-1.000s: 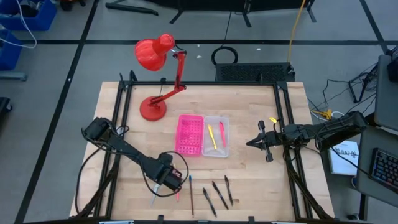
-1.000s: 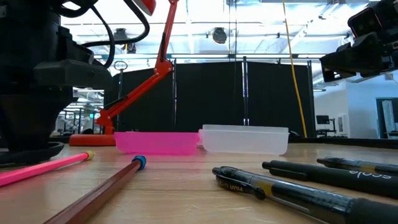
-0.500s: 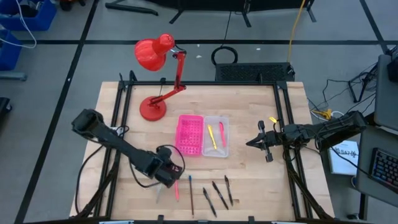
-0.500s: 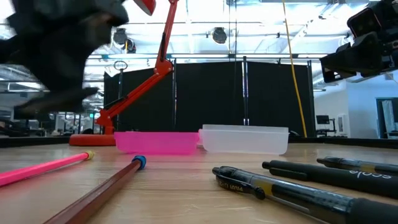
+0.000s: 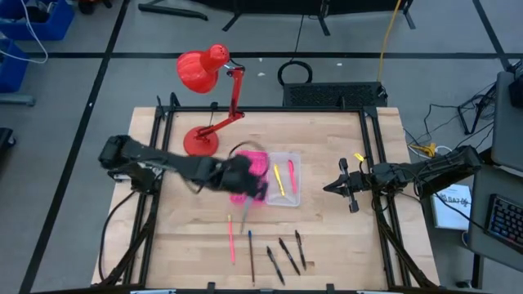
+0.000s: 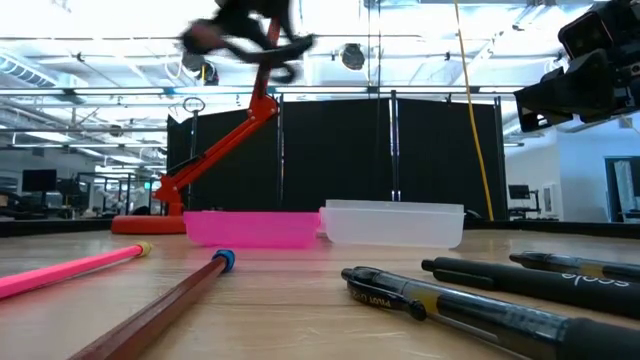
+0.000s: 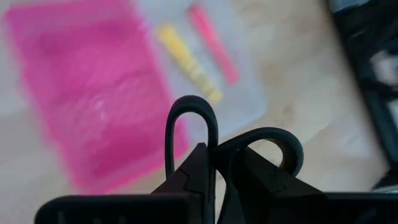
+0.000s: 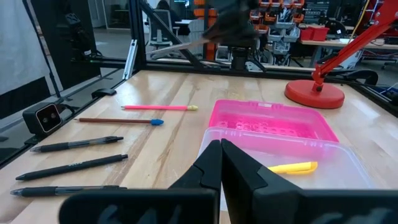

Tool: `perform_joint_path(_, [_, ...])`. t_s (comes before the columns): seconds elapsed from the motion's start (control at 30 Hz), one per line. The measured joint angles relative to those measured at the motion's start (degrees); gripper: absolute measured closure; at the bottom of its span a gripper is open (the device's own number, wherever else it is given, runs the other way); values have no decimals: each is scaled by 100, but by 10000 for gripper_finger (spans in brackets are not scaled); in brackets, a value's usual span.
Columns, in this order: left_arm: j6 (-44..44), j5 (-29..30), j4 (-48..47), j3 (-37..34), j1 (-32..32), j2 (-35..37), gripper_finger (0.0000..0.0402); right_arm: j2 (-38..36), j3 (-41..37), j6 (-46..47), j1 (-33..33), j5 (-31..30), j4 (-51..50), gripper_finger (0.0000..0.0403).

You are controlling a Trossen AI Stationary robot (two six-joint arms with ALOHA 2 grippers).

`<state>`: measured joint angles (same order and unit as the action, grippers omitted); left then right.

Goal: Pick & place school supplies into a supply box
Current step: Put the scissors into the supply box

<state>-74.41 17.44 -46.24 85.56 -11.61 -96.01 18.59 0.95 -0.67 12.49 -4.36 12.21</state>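
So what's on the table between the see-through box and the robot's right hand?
Nothing: in the high view, only bare wood lies between the clear tray and the right hand.

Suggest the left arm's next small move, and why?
Probably carry on sideways to the clear tray, then lower before releasing. The left gripper is shut on the scissors and hangs high over the supply box's pink half; the yellow pen and pink pen already lie in the clear tray. The right gripper waits shut near the table's right edge.
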Motion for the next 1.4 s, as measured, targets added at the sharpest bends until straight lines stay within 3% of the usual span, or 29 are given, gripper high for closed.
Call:
perform_joint_path(0.23, [1527,-685,489,1533,944,-1331,345,1,0,-9,-2,-35,34,403])
perform_joint_path(0.43, [1790,-1314,498,2443,1541,-2433,345,1,2,-2,-1,-31,39,403])
perform_joint_path(0.83, [1443,-1606,443,2563,2050,-3222,345,0,0,-2,0,-28,39,403])
perform_joint_path(1.4, [1449,-895,194,2382,2054,-3235,345,2,0,-63,-1,-28,39,403])
